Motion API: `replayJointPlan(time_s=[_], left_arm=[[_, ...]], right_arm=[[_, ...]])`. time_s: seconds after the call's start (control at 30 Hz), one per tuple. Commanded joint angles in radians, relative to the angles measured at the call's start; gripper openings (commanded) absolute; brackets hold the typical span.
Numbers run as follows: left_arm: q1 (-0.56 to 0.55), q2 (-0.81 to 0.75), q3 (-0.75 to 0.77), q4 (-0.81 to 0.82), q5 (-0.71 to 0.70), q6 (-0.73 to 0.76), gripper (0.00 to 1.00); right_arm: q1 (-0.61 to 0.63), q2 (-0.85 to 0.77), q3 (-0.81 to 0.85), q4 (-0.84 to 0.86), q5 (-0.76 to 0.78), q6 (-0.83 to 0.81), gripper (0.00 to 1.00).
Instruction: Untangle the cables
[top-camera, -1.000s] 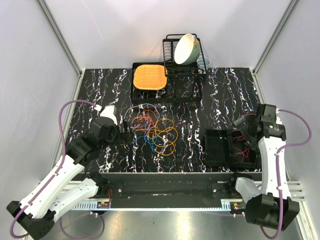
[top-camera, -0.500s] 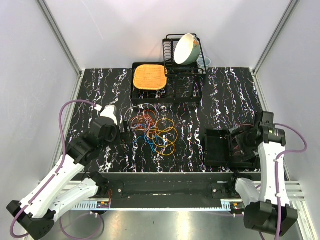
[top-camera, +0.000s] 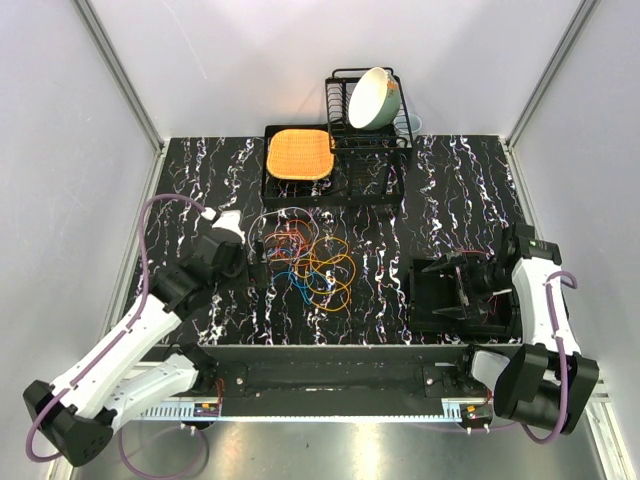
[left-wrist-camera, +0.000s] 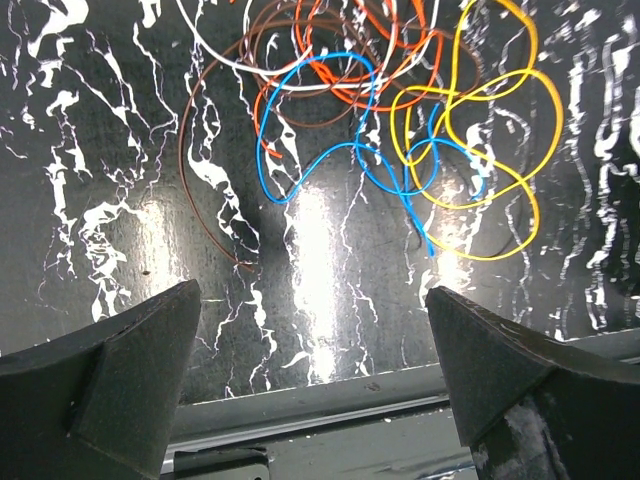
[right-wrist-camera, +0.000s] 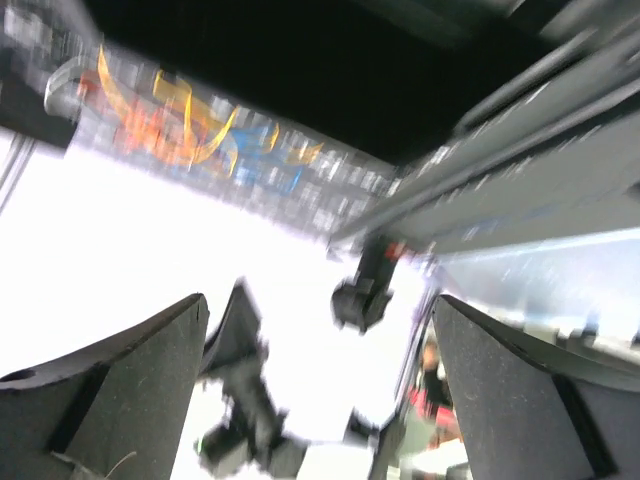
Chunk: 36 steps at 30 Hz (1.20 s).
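The cables lie in a loose heap in the middle of the table, just beside the left gripper, whose jaws stand wide and hold nothing. The right gripper, also wide and empty, is over a black box, well apart from them. The wires look light, thin and limp, and probably slide on the glossy top. An outer yellow loop or the blue end seems the best place to pinch. In the centre I cannot tell which wire crosses over which. The left wrist view cuts off the far part of the heap, and the right wrist view is blurred.
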Motion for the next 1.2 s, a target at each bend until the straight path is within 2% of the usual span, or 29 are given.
replayJointPlan(time_s=[0.0, 0.1, 0.23, 0.33, 0.4, 0.5, 0.6, 0.7, 0.77, 0.83, 0.87, 0.93, 0.97, 1.03, 1.13, 1.17], left_arm=[[-0.003, 0.064, 0.025, 0.037, 0.008, 0.020, 0.99], [-0.003, 0.115, 0.059, 0.053, 0.027, 0.011, 0.99], [-0.002, 0.179, 0.118, 0.112, 0.126, -0.007, 0.99], [-0.002, 0.231, 0.160, 0.140, 0.174, -0.001, 0.99], [-0.002, 0.270, 0.186, 0.140, 0.186, 0.019, 0.99], [-0.003, 0.308, 0.221, 0.128, 0.200, 0.037, 0.98], [-0.003, 0.349, 0.269, 0.151, 0.253, 0.037, 0.98], [-0.003, 0.380, 0.293, 0.258, 0.335, 0.031, 0.96], [-0.002, 0.382, 0.277, 0.363, 0.395, 0.011, 0.96], [-0.002, 0.385, 0.214, 0.615, 0.516, -0.029, 0.96], [-0.005, 0.401, 0.197, 0.796, 0.592, -0.074, 0.96], [-0.008, 0.464, 0.177, 0.977, 0.664, -0.111, 0.96], [-0.010, 0.490, 0.181, 1.120, 0.718, -0.151, 0.96], [-0.008, 0.582, 0.220, 1.244, 0.760, -0.199, 0.96], [-0.010, 0.738, 0.324, 1.478, 0.867, -0.357, 0.93], [-0.010, 0.779, 0.364, 1.693, 0.930, -0.475, 0.91]], right_arm=[[-0.004, -0.031, 0.041, -0.066, -0.310, -0.021, 0.99], [-0.004, -0.072, 0.190, -0.021, -0.390, 0.027, 1.00], [0.038, 0.012, 0.532, -0.120, -0.395, -0.174, 1.00], [0.046, 0.012, 0.631, -0.140, -0.403, -0.220, 1.00], [0.055, -0.032, 0.623, -0.065, -0.474, -0.201, 1.00], [0.056, -0.114, 0.517, 0.148, -0.625, -0.031, 0.98], [0.056, -0.163, 0.520, 0.194, -0.563, 0.010, 0.98], [0.056, -0.210, 0.407, 0.268, -0.555, 0.077, 0.98], [0.056, -0.237, 0.379, 0.287, -0.544, 0.093, 0.98], [0.056, -0.246, 0.374, 0.296, -0.538, 0.082, 0.98], [0.056, -0.250, 0.377, 0.296, -0.532, 0.077, 0.98], [0.058, -0.252, 0.386, 0.293, -0.536, 0.071, 0.98], [0.058, -0.252, 0.386, 0.293, -0.541, 0.073, 0.98], [0.069, -0.252, 0.388, 0.294, -0.550, 0.076, 0.98], [0.087, -0.255, 0.385, 0.296, -0.556, 0.077, 0.98], [0.093, -0.255, 0.385, 0.297, -0.559, 0.077, 0.98]])
